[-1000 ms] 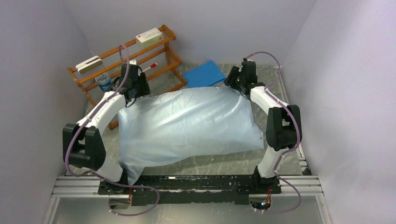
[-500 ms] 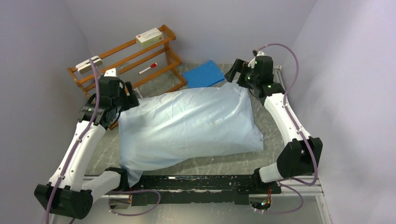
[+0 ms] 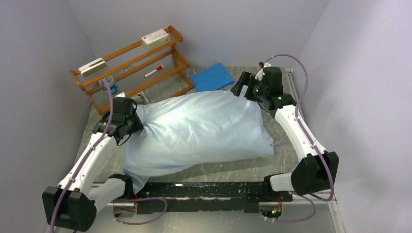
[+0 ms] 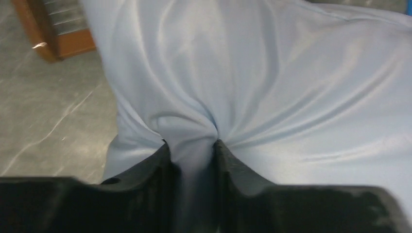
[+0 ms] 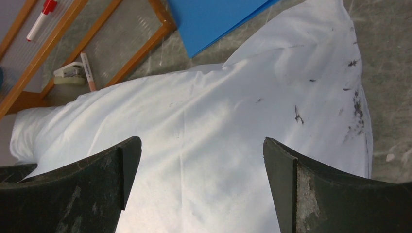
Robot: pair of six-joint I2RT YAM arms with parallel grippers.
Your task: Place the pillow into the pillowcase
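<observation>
Left end effector (image 4: 190,145) moved nearer, clamping pillowcase (image 3: 199,128) lying left-right, right end effector (image 5: 201,143) apart

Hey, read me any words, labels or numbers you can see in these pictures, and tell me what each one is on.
Nothing here can be read.
White rectangular box on top of the wooden slatted rack: red and dark print, too small to read.

Pale blue pillowcase (image 3: 199,126), puffed up fat, lying across the middle of the worktop (image 3: 228,170); left end squeezed into folds, near left corner flat and floppy.
</observation>
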